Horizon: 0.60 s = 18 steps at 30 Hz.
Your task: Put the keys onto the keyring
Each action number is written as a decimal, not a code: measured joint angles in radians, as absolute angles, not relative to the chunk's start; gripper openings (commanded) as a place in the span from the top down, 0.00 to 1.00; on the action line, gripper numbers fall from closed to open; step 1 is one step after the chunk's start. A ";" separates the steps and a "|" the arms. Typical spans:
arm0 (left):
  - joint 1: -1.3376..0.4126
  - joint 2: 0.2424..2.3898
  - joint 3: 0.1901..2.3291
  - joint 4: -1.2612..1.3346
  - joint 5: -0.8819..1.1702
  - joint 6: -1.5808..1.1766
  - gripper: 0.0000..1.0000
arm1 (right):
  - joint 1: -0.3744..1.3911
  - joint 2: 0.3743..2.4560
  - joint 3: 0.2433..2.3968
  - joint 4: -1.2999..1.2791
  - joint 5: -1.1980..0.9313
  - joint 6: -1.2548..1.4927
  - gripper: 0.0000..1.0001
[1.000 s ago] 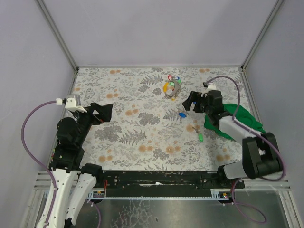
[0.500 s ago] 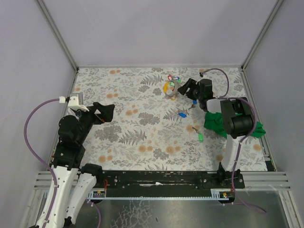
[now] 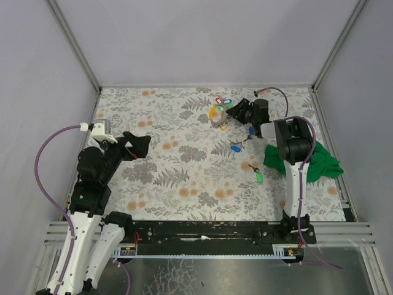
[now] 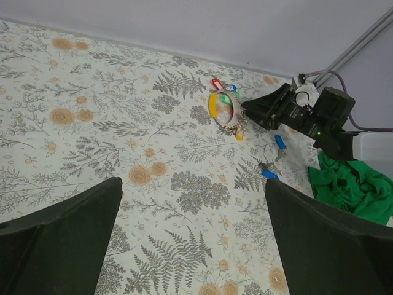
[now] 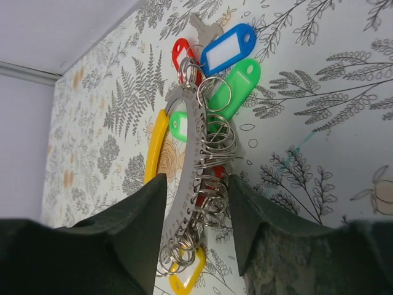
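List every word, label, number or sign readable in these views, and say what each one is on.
No text can be read in any view.
The blue key tag has a white insert, and it is blank.
The keyring has fine marks along its grey band, but they are too small to read.

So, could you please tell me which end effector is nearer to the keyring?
Right. The right end effector straddles the keyring; the left end effector hovers well away, over the table's left side.
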<state>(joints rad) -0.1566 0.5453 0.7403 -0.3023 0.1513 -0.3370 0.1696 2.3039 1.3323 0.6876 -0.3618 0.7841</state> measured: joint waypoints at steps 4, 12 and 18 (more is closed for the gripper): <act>-0.157 0.550 0.740 -0.302 0.168 -0.336 0.00 | 0.168 2.349 1.352 0.735 -0.408 0.839 0.71; -0.157 0.636 0.741 -0.289 0.245 -0.387 0.00 | 0.168 2.367 1.310 0.830 -0.517 0.960 0.98; -0.157 0.764 0.711 -0.237 0.353 -0.497 0.00 | 0.168 2.354 1.203 0.965 -0.576 1.039 1.00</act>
<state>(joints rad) -0.1574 0.7643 0.7113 -0.2375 0.3531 -0.4973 0.1684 2.3535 1.2026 0.9649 -0.5758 1.0386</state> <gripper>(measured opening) 0.998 0.011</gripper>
